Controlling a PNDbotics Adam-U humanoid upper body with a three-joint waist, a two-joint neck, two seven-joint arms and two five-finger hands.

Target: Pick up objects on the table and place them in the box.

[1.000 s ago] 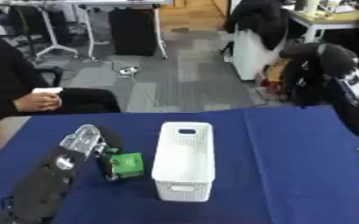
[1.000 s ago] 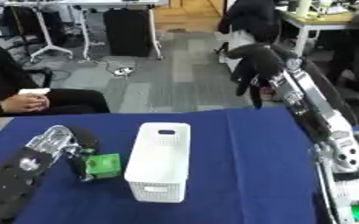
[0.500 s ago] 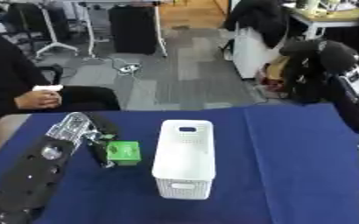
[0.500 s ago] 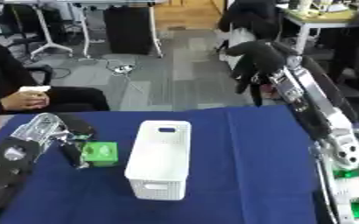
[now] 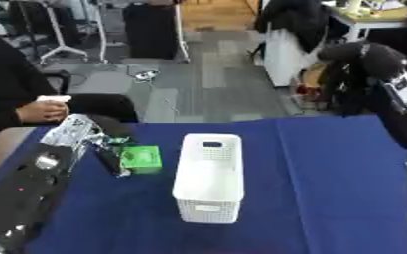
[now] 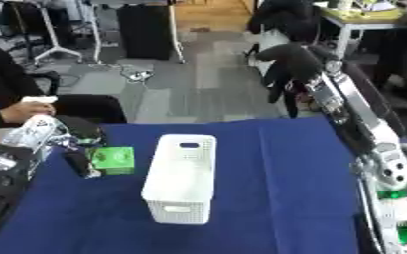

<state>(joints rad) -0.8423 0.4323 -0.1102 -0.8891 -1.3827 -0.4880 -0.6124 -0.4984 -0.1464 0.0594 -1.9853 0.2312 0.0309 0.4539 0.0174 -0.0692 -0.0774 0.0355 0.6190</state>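
Note:
A small green box [image 5: 140, 158] is just left of the white slotted basket [image 5: 209, 176], near its far end, over the blue cloth. My left hand [image 5: 92, 138] comes in from the lower left; its black fingers [image 5: 111, 161] curl round the green box's left side. I cannot tell whether the box touches the cloth. Nothing shows inside the basket's open top. My right hand [image 6: 292, 58] hangs high at the upper right, well off the table, dark against dark clothing behind it.
The blue cloth covers the table [image 5: 311, 198], with bare cloth right of the basket and in front of it. A seated person [image 5: 16, 94] is at the far left edge, beyond the table. My right arm [image 6: 376, 163] runs down the right side.
My left hand has carried the green box away from me, toward the table's far edge, staying left of the basket. The basket and right arm have not moved.

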